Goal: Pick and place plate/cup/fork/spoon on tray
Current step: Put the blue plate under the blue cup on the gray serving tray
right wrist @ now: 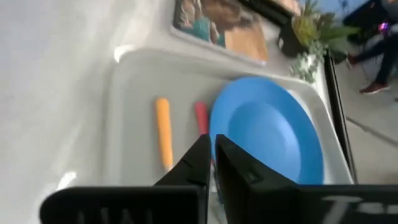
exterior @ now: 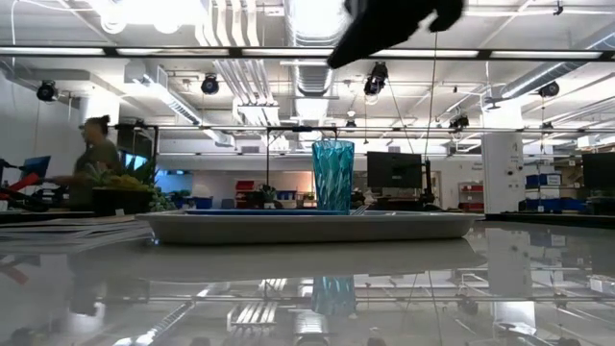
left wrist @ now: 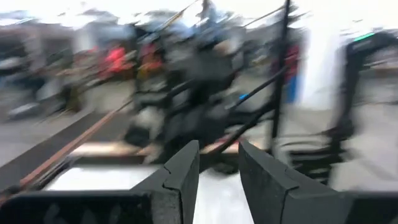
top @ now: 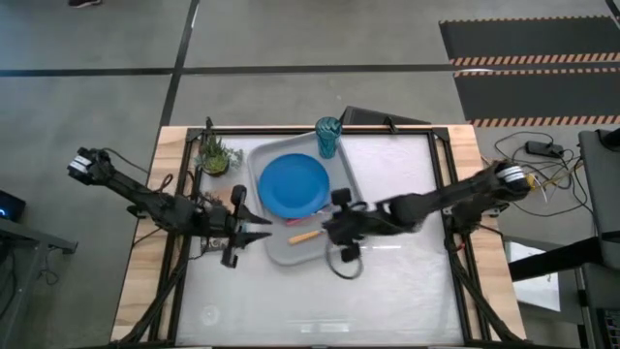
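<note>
The grey tray [top: 341,176] lies mid-table. The blue plate [top: 294,184] rests flat in it, and shows in the right wrist view [right wrist: 267,134]. The orange-handled spoon [right wrist: 163,134] and the pink-handled fork [right wrist: 201,117] lie in the tray's near part; the fork's far end shows past the plate's rim. The teal cup [top: 328,136] stands upright at the tray's far right corner; whether on it or just beyond, I cannot tell. My right gripper [right wrist: 211,155] is shut and empty above the tray's near right part. My left gripper [left wrist: 217,168] is open and empty at the tray's near left corner [top: 262,228].
A book with a picture cover [right wrist: 217,22] lies left of the tray and a small potted plant [top: 217,153] stands at the far left. A dark frame runs around the table [top: 441,184]. Bare white table lies near and right of the tray. A person [exterior: 96,154] stands in the room behind.
</note>
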Tool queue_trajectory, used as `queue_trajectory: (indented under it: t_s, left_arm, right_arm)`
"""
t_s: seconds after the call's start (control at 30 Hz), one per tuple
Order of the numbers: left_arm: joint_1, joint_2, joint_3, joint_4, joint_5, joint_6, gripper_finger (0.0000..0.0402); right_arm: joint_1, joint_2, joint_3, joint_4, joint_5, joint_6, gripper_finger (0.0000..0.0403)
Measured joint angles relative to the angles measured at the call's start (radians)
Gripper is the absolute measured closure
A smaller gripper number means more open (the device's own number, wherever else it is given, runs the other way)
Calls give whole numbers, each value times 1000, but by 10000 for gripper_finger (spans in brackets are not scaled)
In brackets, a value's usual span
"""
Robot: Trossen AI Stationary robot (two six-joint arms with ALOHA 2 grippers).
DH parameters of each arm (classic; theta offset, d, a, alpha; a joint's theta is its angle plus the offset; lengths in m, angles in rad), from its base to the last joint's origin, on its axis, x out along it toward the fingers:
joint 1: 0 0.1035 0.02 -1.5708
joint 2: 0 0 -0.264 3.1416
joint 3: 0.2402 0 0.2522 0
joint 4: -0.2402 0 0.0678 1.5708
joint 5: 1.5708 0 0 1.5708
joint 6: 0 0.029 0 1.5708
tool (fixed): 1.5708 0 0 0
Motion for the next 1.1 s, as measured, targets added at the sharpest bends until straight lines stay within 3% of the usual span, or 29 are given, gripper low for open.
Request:
queue_trajectory:
  t_s: [0.17, 0.33, 0.53, 0.67, 0.9, 1.1]
  left_arm:
    - [31, 25, 39, -164, -182, -85, 332]
    - [96, 94, 60, -226, -195, -158, 392]
    - [221, 221, 137, -420, -190, -316, 401]
    - [313, 319, 177, -528, -137, -402, 401]
    - [493, 485, 177, -555, 43, -509, 401]
    - [622, 635, 187, -560, 117, -534, 402]
  right_arm:
    - [58, -159, -239, 216, 3, 16, 394]
    - [74, -290, -412, 333, 3, 21, 394]
    - [73, -417, -521, 383, 3, 21, 394]
    - [73, -477, -563, 400, 3, 3, 394]
    - [73, -546, -604, 404, 3, -26, 394]
    - [73, -567, -610, 404, 11, -82, 394]
